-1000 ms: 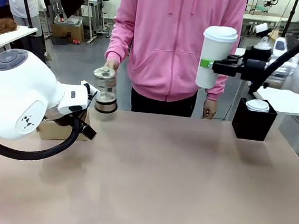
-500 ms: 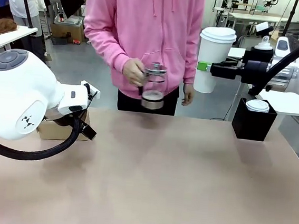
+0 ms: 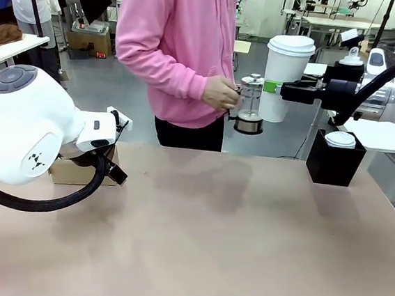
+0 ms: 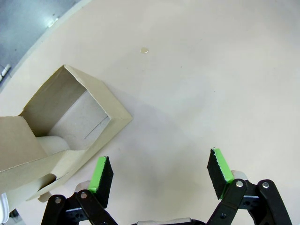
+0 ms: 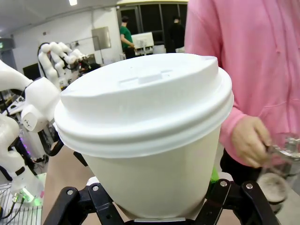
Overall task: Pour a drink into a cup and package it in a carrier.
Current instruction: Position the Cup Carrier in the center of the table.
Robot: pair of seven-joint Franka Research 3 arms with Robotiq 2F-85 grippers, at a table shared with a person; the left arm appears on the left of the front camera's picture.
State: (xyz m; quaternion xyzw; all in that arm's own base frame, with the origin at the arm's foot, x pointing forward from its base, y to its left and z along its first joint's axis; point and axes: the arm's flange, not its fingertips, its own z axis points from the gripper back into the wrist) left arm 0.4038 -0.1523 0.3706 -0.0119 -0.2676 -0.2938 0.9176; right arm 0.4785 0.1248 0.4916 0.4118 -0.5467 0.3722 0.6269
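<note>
Your left tool [image 4: 160,171] hangs spread, empty, beside the carrier [image 4: 70,136] on the bench [image 4: 211,70]. The person's hand [image 3: 222,93] has brought the pitcher [image 3: 249,109] rightward, now just beside the lidded cup [image 3: 286,65] your right tool [image 3: 276,88] grips aloft.

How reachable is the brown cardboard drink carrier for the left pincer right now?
Likely yes: the left pincer is open above bare table, with the brown cardboard drink carrier close beside it and nothing between them.

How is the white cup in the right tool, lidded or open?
Lidded. A white dome lid sits on the cup, which the right tool holds upright.
</note>
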